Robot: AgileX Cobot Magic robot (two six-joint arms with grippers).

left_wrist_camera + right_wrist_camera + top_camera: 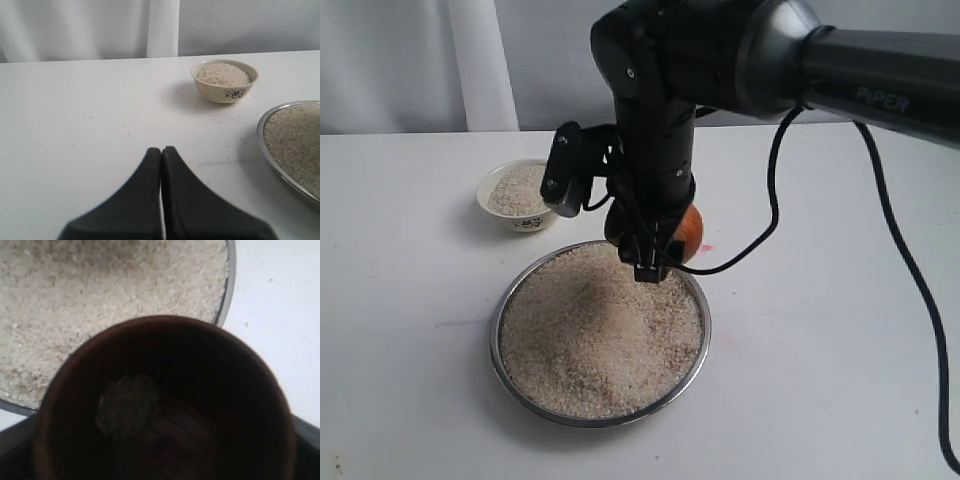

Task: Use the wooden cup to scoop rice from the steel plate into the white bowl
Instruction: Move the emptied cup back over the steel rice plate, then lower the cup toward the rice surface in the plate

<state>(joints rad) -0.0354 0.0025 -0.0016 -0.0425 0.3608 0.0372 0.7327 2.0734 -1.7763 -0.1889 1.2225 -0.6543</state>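
Jaws of the right gripper are clamped on the wooden cup, one on each side, and the cup is up off the table. The cup hangs over the back rim of the steel plate, above the rice there. I cannot tell if it touches the rice. The cup is dark inside. A little rice lies at its bottom, and the space above that is empty.

The steel plate is big, round and shiny. Rice fills it almost to the rim in a low heap. The black arm comes down toward the plate's back rim from above. A black cable hangs from the arm and runs down past the plate on the side away from the bowl.

The white bowl stands behind the plate, near it but not touching. It is much smaller than the plate. It has a dark print on its side and is nearly full of rice.

The left gripper has its two black fingers pressed together with nothing between them. It is well above the white table, off to one side of the plate and apart from it. A few loose grains lie on the table between this gripper and the plate.
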